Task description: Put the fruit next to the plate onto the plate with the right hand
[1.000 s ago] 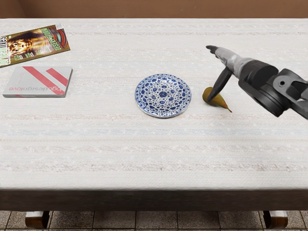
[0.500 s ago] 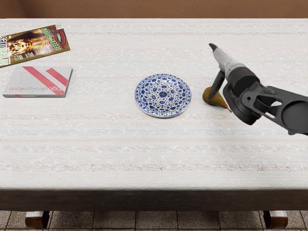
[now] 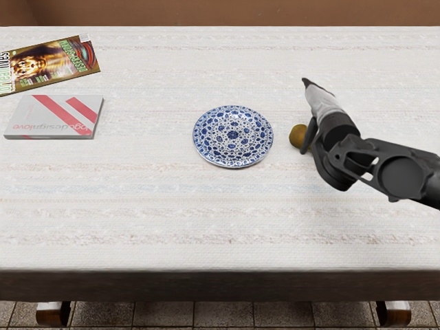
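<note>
The right hand (image 3: 328, 128) reaches in from the tabletop's (image 3: 206, 220) right edge, its fingers (image 3: 315, 95) stretched out straight and holding nothing. A pear (image 3: 297, 134), partly hidden behind the thumb, lies on the tabletop just right of the blue patterned plate (image 3: 200, 135) at the centre. Near the far left corner lie a book (image 3: 55, 117) and, farther back, a magazine (image 3: 48, 63).

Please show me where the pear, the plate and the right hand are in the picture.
Pear (image 3: 296, 133): head view, its visible left end.
Plate (image 3: 233, 136): head view, its bare middle.
Right hand (image 3: 322, 108): head view, the middle of the hand.
</note>
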You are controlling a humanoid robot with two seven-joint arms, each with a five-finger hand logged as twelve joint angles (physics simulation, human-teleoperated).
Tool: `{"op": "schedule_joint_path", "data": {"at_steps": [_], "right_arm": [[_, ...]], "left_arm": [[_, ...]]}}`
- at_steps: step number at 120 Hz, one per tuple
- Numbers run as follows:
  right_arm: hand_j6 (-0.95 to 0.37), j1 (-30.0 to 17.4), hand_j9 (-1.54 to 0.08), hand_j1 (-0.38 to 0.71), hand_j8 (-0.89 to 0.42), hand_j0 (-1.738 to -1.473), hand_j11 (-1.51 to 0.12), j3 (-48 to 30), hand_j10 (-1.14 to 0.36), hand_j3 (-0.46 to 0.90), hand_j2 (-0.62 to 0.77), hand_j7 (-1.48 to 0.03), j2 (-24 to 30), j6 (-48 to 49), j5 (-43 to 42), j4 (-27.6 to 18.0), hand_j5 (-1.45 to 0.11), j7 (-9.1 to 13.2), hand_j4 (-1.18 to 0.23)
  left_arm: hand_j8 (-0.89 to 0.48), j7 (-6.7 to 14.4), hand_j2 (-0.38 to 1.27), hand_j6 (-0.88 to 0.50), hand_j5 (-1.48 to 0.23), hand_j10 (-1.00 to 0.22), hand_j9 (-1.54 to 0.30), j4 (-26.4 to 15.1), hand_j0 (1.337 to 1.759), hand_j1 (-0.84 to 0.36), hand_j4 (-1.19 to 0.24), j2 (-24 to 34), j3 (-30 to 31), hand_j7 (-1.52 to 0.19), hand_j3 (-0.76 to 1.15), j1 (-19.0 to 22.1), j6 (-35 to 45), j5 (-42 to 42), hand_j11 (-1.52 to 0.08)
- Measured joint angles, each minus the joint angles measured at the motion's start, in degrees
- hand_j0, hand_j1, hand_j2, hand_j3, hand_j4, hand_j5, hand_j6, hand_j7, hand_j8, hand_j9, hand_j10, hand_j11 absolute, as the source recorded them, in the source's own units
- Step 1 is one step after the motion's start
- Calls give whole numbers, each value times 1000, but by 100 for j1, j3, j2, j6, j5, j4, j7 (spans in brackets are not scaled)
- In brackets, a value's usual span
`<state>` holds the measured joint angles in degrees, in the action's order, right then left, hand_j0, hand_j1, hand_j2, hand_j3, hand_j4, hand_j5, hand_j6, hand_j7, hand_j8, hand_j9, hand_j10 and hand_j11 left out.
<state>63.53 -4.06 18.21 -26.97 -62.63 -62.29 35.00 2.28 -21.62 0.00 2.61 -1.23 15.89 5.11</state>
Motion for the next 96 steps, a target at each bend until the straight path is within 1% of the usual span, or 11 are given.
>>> {"op": "schedule_joint_path", "data": {"at_steps": [20, 58, 96], "right_arm": [[-20, -24, -23, -329, -19, -1658, -23, 22, -19, 0, -2, -22, -129, -72, -6, 136, -23, 0, -19], [-149, -157, -189, -176, -148, -1658, -189, 28, -147, 0, -27, -189, -183, -191, -3, 172, -189, 0, -147], [-239, -304, -307, -67, -238, -1658, -307, 26, -238, 0, -45, -307, -261, -292, -2, 173, -307, 0, -238]], "left_arm": [[-2, 0, 0, -2, -2, -2, -2, 0, 1658, 347, -2, 0, -2, -2, 0, 0, -1, 0, -2], [-2, 0, 0, -2, -2, -2, -2, 0, 1658, 347, -2, 0, -1, -2, 0, 0, -3, 0, -2], [-2, 0, 0, -2, -2, -2, -2, 0, 1658, 347, -2, 0, 1, -2, 0, 0, -3, 0, -2]]}}
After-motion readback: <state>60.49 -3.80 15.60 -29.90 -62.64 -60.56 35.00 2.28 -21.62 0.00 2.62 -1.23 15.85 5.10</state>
